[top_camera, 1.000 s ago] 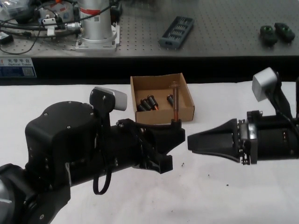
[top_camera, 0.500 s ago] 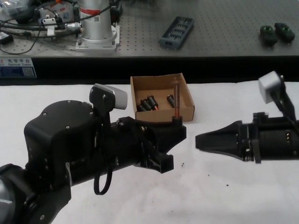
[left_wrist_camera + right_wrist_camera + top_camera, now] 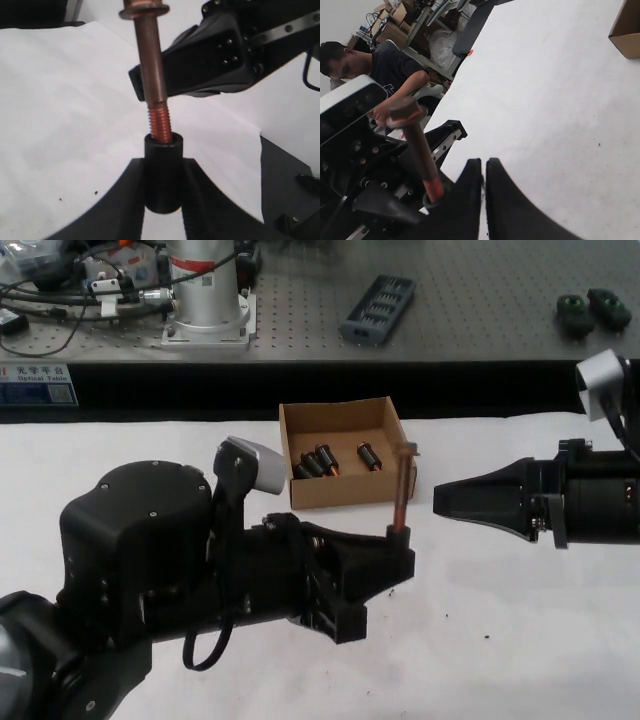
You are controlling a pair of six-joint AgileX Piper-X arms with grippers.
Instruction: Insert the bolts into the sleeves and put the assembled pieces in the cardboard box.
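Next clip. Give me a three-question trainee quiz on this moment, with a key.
1. True or false: the bolt is fully seated in the sleeve.
2. What does the right gripper hold? A) a bolt B) a sleeve C) nothing
3. Fill in: the left gripper is shut on the ____.
Key: 1 false, bare thread shows above the sleeve; 2 C; 3 sleeve.

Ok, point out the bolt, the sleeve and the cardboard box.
bolt (image 3: 150, 60): left wrist view, smooth shank.
sleeve (image 3: 164, 170): left wrist view, outer wall.
cardboard box (image 3: 340, 490): high view, front wall.
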